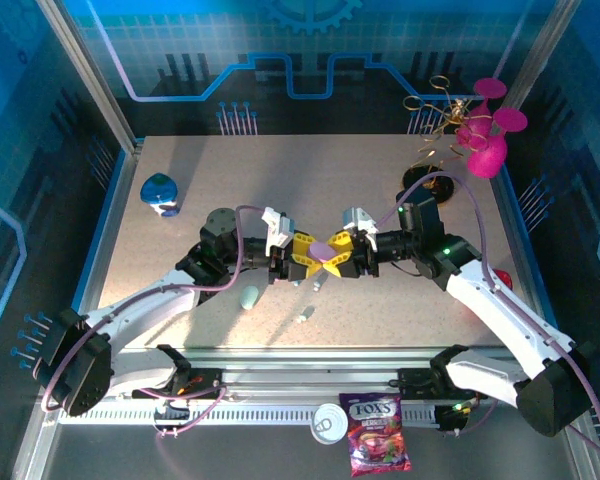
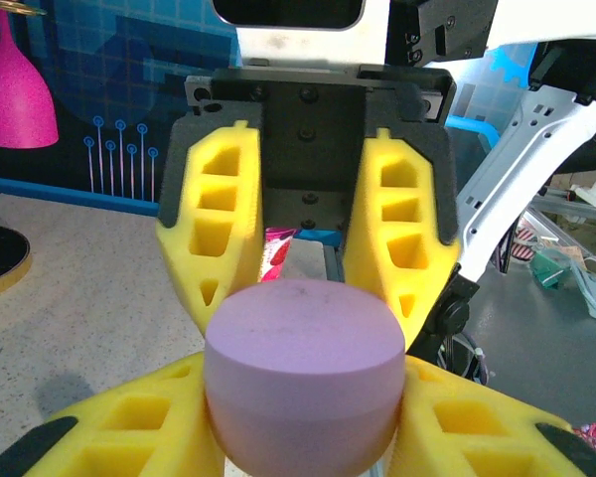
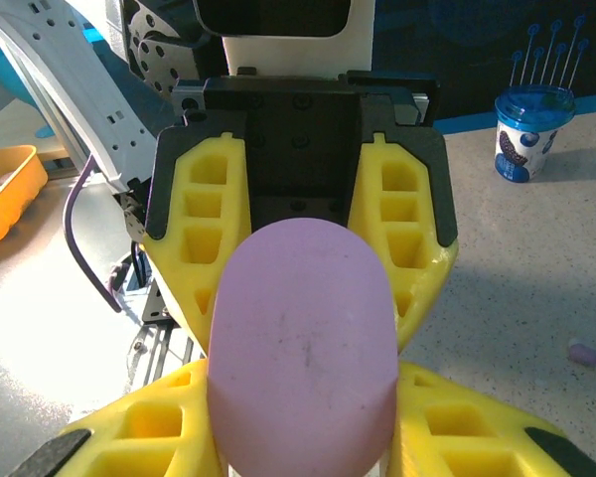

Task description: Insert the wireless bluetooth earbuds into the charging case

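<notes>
A purple charging case (image 1: 326, 246), lid closed, hangs above the middle of the table, with a gripper on each side. My left gripper (image 1: 310, 256) is shut on it from the left, and the case (image 2: 300, 373) sits wedged between its yellow fingers (image 2: 129, 422). My right gripper (image 1: 339, 252) is opening on the same case (image 3: 303, 348) from the right, its fingers (image 3: 457, 427) still at both flanks. Each wrist view has the other gripper's fingers behind the case. Tiny pale earbuds lie on the table: one (image 1: 317, 285) just below the grippers, one (image 1: 303, 315) nearer the front edge, and a pinkish one (image 3: 581, 352).
A teal oval case (image 1: 250, 297) lies left of the loose earbuds. A blue cup (image 1: 160, 192) stands at the back left, and a black disc (image 1: 425, 188), gold wire stand (image 1: 435, 110) and pink ornament (image 1: 485, 140) at the back right. A candy bag (image 1: 378, 432) lies on the front rail.
</notes>
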Controlling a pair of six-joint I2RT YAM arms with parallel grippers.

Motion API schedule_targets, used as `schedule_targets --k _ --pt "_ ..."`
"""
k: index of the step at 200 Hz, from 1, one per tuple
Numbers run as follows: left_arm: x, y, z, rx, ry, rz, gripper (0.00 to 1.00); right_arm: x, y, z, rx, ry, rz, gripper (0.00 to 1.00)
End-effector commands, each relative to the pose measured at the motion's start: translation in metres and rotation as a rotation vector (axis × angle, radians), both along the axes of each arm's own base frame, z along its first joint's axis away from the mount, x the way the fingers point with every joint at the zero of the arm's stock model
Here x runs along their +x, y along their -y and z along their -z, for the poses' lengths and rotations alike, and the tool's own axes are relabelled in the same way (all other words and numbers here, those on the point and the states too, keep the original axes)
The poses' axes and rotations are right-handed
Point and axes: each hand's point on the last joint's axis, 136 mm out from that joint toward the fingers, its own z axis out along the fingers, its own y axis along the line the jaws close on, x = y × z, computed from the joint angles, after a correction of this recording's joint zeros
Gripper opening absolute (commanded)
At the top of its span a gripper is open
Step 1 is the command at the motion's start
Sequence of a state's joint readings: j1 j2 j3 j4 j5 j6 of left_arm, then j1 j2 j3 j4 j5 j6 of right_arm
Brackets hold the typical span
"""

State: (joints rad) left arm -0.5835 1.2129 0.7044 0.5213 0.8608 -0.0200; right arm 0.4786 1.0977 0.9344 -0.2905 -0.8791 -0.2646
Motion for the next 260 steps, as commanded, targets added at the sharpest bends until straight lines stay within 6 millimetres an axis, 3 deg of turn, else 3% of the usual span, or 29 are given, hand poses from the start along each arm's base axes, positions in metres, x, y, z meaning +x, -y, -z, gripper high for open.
schedule_targets --k 1,24,108,113,172,183,186,198,229,260 --pt "0.001 0.002 -0.005 -0.010 0.016 0.011 0.23 -0.004 -0.002 -0.010 0.034 0.063 -0.012 0.50" --pt "-0.002 0.001 -0.003 -0.002 0.020 0.019 0.20 0.001 0.001 -0.012 0.041 0.070 0.022 0.57" --pt "-0.010 -0.001 -0.004 -0.004 0.048 0.054 0.17 0.036 0.017 -0.021 0.061 0.084 0.209 0.59" --pt "-0.010 0.000 -0.005 -0.006 0.049 0.053 0.17 0.036 0.018 -0.012 0.052 0.064 0.216 0.59" --pt "-0.010 0.000 -0.004 -0.021 0.059 0.060 0.17 0.058 0.029 -0.013 0.035 0.040 0.358 0.60" --pt "-0.011 0.000 -0.005 -0.024 0.061 0.063 0.17 0.062 0.033 -0.005 0.009 0.007 0.392 0.60" --pt "-0.011 0.000 -0.005 -0.024 0.061 0.062 0.17 0.065 0.033 -0.015 0.017 0.019 0.401 0.61" --pt "-0.011 0.000 -0.005 -0.025 0.064 0.063 0.17 0.069 0.037 -0.017 0.011 0.013 0.433 0.61" --pt "-0.009 0.000 -0.003 -0.025 0.069 0.054 0.17 0.068 0.041 -0.024 0.025 -0.005 0.451 0.66" --pt "-0.001 0.001 0.000 -0.029 0.080 0.023 0.17 0.056 0.037 -0.031 0.054 -0.030 0.397 0.80"
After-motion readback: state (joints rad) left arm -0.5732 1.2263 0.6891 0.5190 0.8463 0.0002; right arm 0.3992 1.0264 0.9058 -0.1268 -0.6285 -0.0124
